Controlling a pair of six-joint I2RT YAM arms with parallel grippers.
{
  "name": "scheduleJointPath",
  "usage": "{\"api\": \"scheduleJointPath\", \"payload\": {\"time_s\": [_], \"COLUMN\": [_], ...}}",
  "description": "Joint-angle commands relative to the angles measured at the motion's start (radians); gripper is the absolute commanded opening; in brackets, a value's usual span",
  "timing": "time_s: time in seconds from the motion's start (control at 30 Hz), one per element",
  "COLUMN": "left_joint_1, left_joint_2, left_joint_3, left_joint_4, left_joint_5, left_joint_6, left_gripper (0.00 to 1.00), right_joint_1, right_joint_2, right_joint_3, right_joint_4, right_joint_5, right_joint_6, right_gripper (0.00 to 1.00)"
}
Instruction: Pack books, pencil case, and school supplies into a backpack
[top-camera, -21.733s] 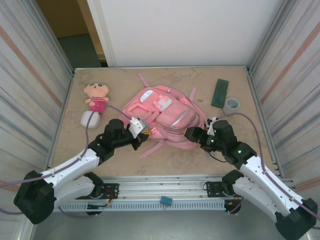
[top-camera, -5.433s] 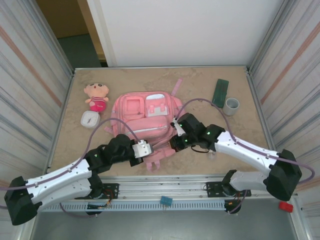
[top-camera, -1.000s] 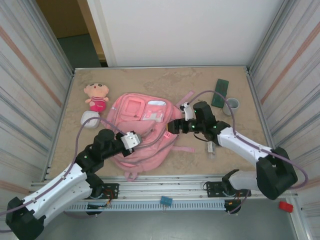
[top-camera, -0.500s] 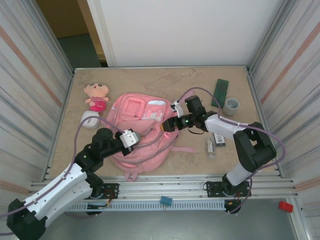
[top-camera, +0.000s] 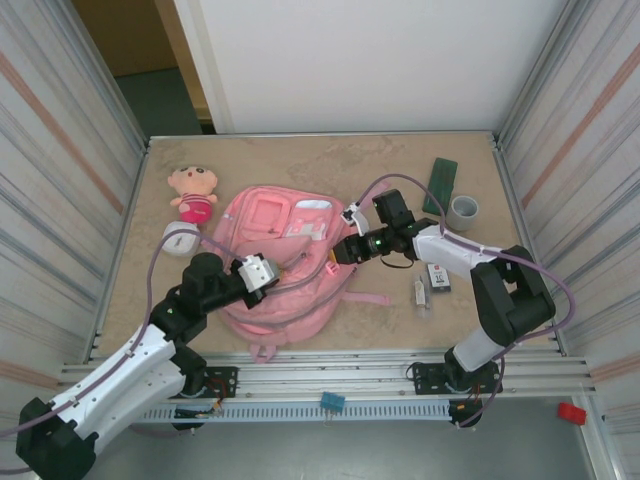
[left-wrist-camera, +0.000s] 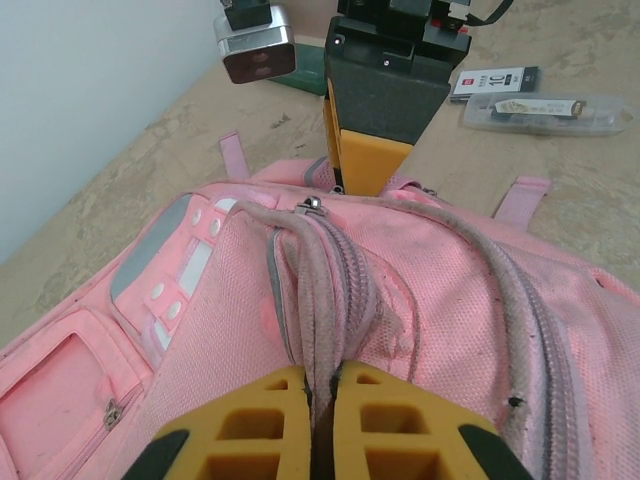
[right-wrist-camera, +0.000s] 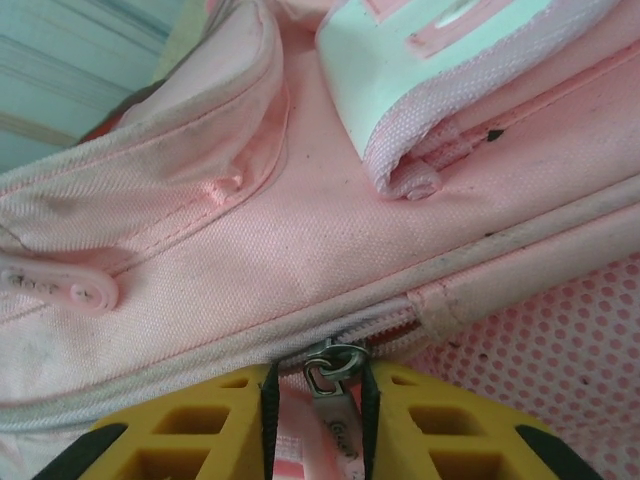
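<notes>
Right fingers (right-wrist-camera: 180, 440) are closing on the half-hidden zip pull (right-wrist-camera: 322, 378) on the backpack (right-wrist-camera: 300, 260); left fingers (left-wrist-camera: 250, 420) pinch its seam (left-wrist-camera: 328, 320).

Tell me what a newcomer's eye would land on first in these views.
The big pink backpack lying mid-table dominates, with both arms reaching onto it. The left fingers pinch a raised ridge of its fabric, while the right fingers are closing on a zipper pull at the bag's right edge. A dark green pencil case lies apart near the far-right corner, and a plush doll sits far left.
</notes>
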Motion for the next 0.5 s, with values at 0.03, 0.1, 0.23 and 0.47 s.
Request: {"api": "scheduleJointPath", "payload": {"time_s": [0.03,0.1,0.23,0.47], "left_joint_1": [0.011,0.011,0.011,0.002], "left_joint_2": [-0.016,-0.016,-0.011,0.043], "left_joint_3": [0.024,0.025,0.030,0.048], "left_joint_4": [0.177,0.177,0.148,0.074], "left_joint_5": [0.021,0.021,0.012,-0.049], "left_joint_6": [-0.018,-0.020,-0.008,0.032], "left_gripper": [0.00,0.00,0.00,0.00], "right_joint_1": [0.007,-0.001,-0.008,-0.005], "right_joint_2": [0.024,0.026,0.001,-0.081], "right_joint_3": [0.040,0.045,0.067,0.143], "right_joint_4": [-0.032,-0.028,-0.043,-0.219], "right_joint_5": [-0.074,-0.063,-0.023,0.184], "right_joint_6": [-0.024,-0.020,0.001,-0.021], "right_gripper": [0.28,0.23,0.06,0.00]}}
